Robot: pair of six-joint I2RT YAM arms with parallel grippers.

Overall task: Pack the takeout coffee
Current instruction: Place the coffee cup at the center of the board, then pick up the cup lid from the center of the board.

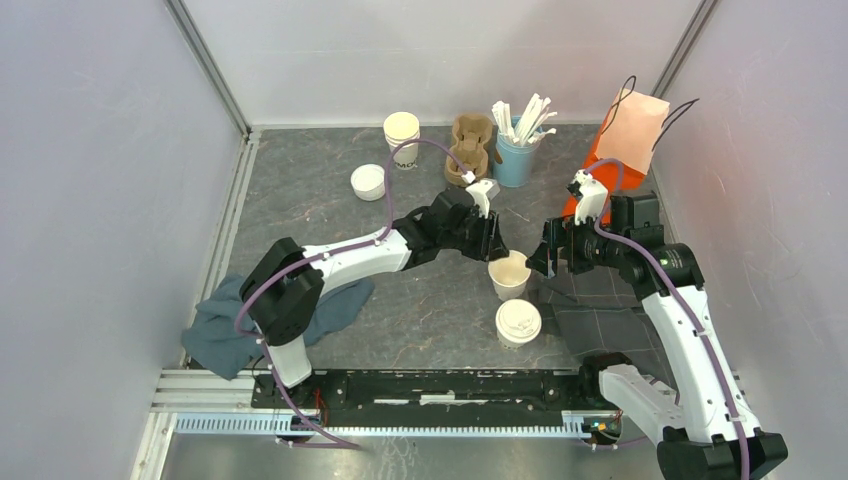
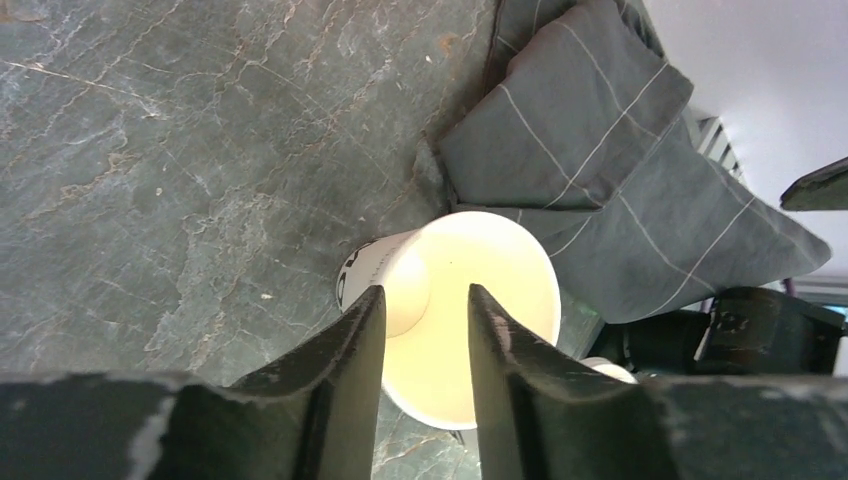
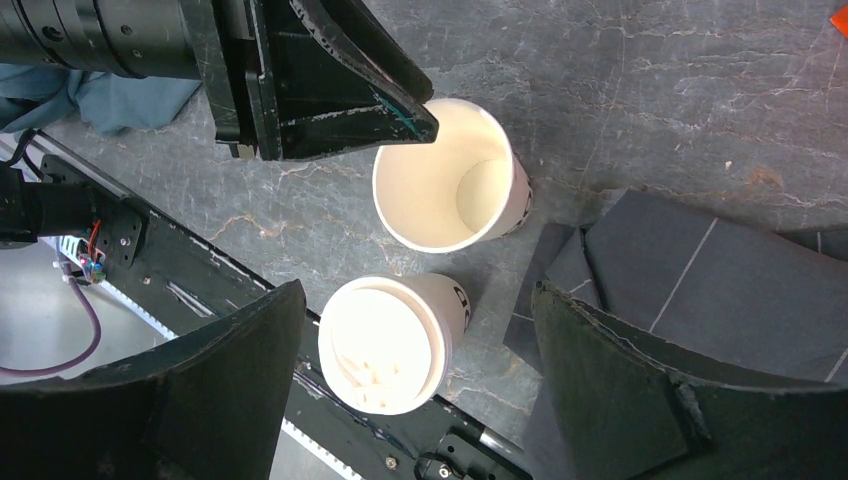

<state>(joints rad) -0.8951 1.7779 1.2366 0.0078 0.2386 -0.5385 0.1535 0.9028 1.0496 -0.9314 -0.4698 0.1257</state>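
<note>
Left pincer, jaws a little apart and pinching nothing, poised over the rim of the lidless cup at the centre, likely waiting to be capped; right pincer, spread wide and empty, facing it from the right; lidded cup upright just nearer, ready for packing.

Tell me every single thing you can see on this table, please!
open cup: one, cream, middle, no lid
lidded cup: one, cream, white lid, nearer the robot than the open cup
cup stack: one, cream, back
lid stack: one, white, front-left of the cup stack
cup carrier: one, brown, back middle
stick holder: one, blue, white sticks inside, beside the carrier
paper bag: one, orange, back right
blue cloth: one, near left
grey cloth: one, dark, near right
left hand: black, open, at the open cup's rim
right hand: black, open wide, right of the open cup
</note>
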